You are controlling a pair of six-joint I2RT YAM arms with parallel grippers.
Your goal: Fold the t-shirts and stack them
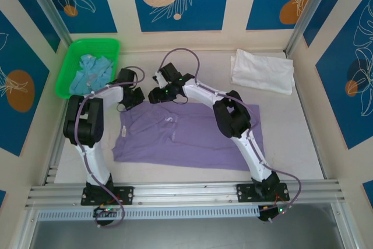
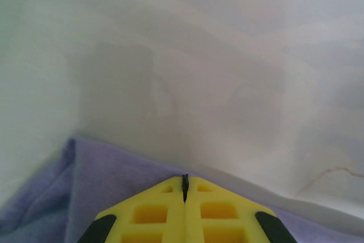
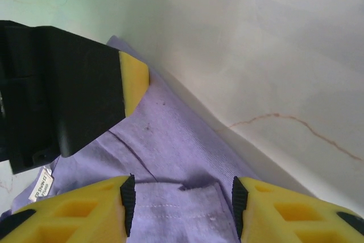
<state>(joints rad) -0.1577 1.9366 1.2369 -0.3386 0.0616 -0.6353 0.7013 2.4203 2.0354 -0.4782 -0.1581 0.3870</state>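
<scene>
- Lavender t-shirt (image 1: 186,144) lies spread flat just ahead of the arm bases, ready for folding.
- Left gripper (image 2: 185,181) is clamped on its far hem. Right gripper (image 3: 181,194), half open, hovers over the same hem alongside with nothing gripped, probably for a paired lift.
- Beyond, the white t-shirt (image 1: 262,71) lies folded, and the light blue t-shirt (image 1: 90,73) waits in the green basket (image 1: 93,43).

1. A big purple t-shirt (image 1: 192,141) is laid out flat in the middle of the desk (image 1: 294,138).
2. The left tool (image 1: 134,98) and the right tool (image 1: 155,96) are held low over its far edge, close to each other.
3. A white t-shirt (image 1: 262,71) is seen folded at the far right corner.
4. A light blue t-shirt (image 1: 90,74) is bunched up in the green basket (image 1: 108,46) at the far left.
</scene>
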